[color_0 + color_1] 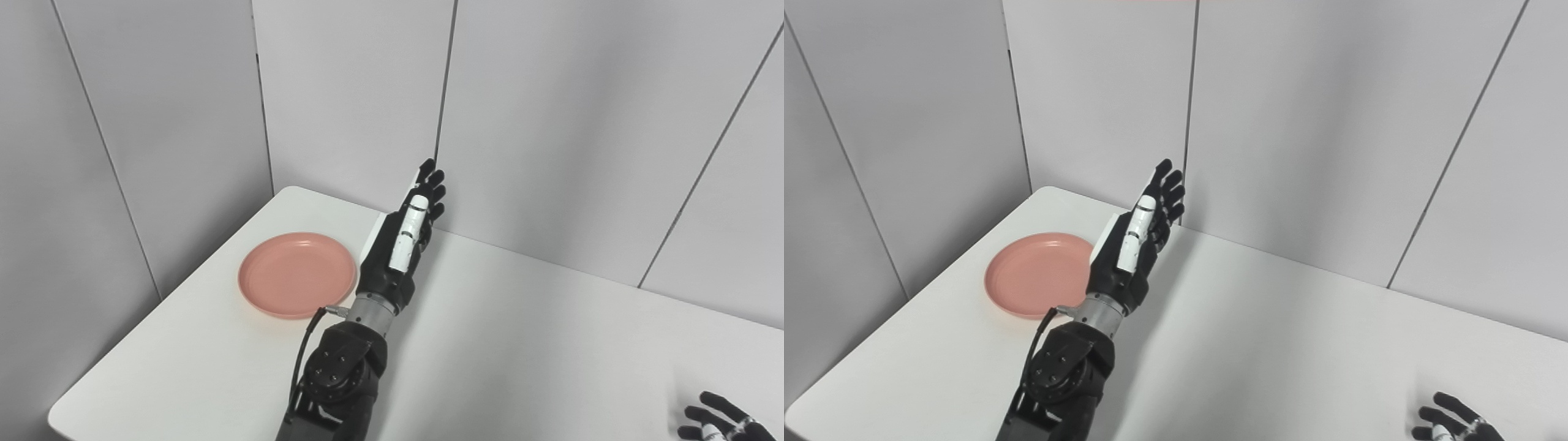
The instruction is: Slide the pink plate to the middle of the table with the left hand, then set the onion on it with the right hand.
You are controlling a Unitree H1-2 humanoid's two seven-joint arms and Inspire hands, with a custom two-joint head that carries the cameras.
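No writing or logos I can make out anywhere. Left hand [401, 248] is up off the table [520, 343], edge-on, fingers straight and pointing at the back wall [551, 122], holding nothing. It's just right of the pink plate [297, 274], can't tell if it touches the rim. Plate sits near the table's left back corner with nothing in it. Right hand [719, 422] only peeks in at the bottom right, fingers spread, nothing in them. Onion isn't in view.

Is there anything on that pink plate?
No, the plate looks bare in the left eye view. In the right eye view the left hand covers its right edge. No onion is in sight.
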